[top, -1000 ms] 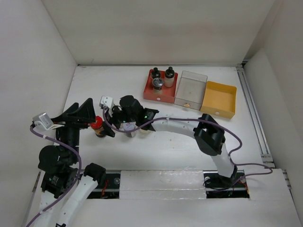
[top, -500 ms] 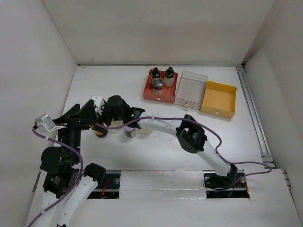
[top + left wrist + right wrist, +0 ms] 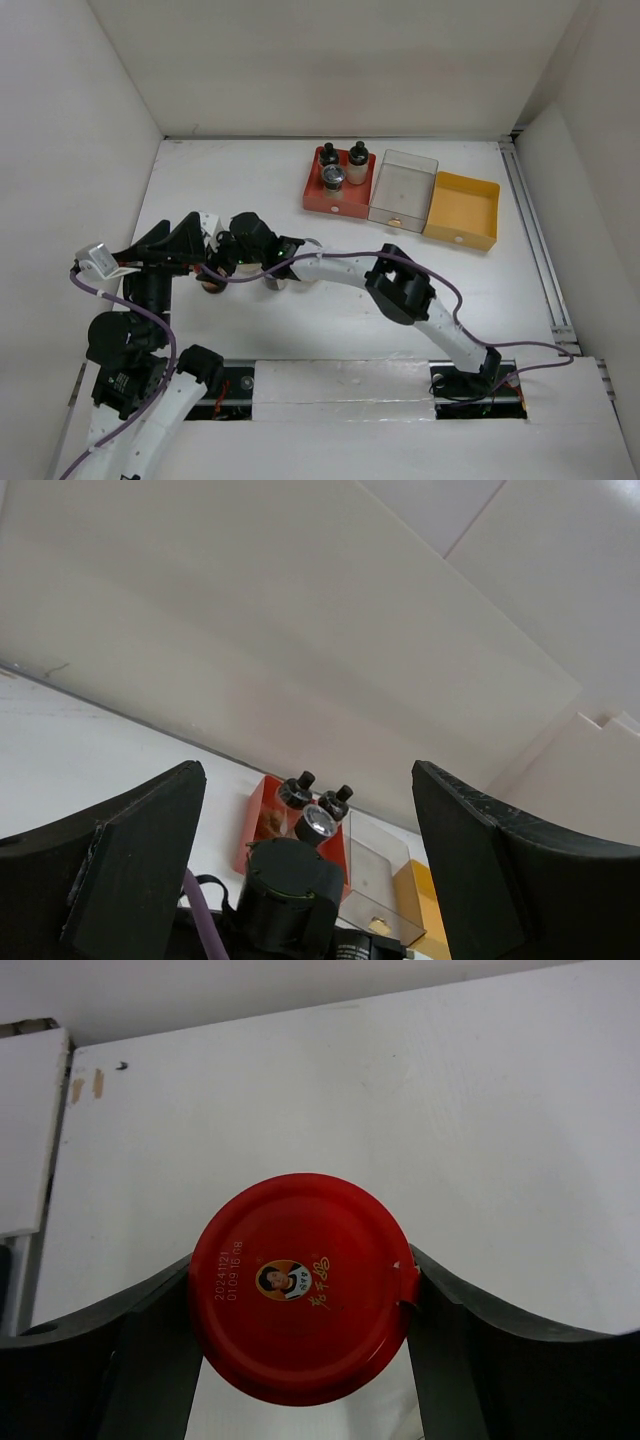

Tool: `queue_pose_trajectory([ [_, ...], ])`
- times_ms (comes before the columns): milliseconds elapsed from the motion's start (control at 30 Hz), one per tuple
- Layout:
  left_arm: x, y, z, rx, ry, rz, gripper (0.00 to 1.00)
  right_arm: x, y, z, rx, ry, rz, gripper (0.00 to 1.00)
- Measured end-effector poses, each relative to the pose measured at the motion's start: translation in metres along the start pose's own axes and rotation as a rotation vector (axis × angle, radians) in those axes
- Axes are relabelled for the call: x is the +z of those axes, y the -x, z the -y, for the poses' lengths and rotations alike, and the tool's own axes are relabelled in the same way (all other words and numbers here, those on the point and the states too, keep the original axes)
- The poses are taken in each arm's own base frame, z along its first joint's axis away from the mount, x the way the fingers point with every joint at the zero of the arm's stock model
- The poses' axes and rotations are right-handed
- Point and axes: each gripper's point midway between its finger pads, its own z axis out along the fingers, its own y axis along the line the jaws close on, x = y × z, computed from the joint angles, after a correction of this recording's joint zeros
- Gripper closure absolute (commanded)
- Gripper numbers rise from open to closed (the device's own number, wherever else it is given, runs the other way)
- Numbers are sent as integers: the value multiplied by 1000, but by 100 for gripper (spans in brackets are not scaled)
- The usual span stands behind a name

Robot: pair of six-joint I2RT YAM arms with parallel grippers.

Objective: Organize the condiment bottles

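Observation:
A red-capped jar [image 3: 300, 1285] stands on the white table, and my right gripper [image 3: 300, 1305] is shut on its lid, with a finger [image 3: 150, 1360] touching each side. In the top view the right gripper [image 3: 215, 270] reaches far left and mostly hides the jar [image 3: 209, 285]. Two more bottles [image 3: 276, 279] stand just right of it, partly under the right arm. Three bottles [image 3: 337, 168] stand in the red tray [image 3: 318, 195]; they also show in the left wrist view [image 3: 315, 815]. My left gripper [image 3: 178, 243] is open and empty just left of the jar.
A clear tray [image 3: 403, 190] and a yellow tray [image 3: 462, 210] sit right of the red tray at the back. The right arm's cable and forearm [image 3: 340, 268] stretch across the table's middle. White walls close in the left, back and right sides.
My right gripper has moved left from the silver-capped bottle and has come down over the red-capped jar. The left arm has barely moved.

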Motion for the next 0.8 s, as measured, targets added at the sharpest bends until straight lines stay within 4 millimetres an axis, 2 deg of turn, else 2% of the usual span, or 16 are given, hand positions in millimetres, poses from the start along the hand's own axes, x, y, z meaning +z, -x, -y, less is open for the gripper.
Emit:
queue_pose_trajectory([
  [100, 0, 0, 0, 0, 0, 0, 19, -12, 0, -10, 24, 32, 7, 45],
  [200, 0, 0, 0, -1, 1, 1, 19, -35, 8, -19, 54, 60, 14, 45],
  [267, 0, 1, -1, -2, 7, 6, 20, -55, 23, -22, 60, 62, 42, 46],
  [367, -1, 4, -3, -5, 16, 17, 20, -96, 63, -13, 61, 45, 124, 47],
  [467, -3, 7, -4, -11, 18, 28, 20, -148, 110, 15, 45, -23, 240, 47],
  [567, -2, 2, -3, -8, 11, 14, 20, -211, 135, 56, 23, -154, 332, 47],
  [667, 2, -7, 1, -4, -10, -20, 22, -273, 129, 104, 35, -323, 359, 47],
  [800, 12, -29, 11, 4, -54, -101, 22, -348, 101, 175, 89, -572, 337, 47],
])
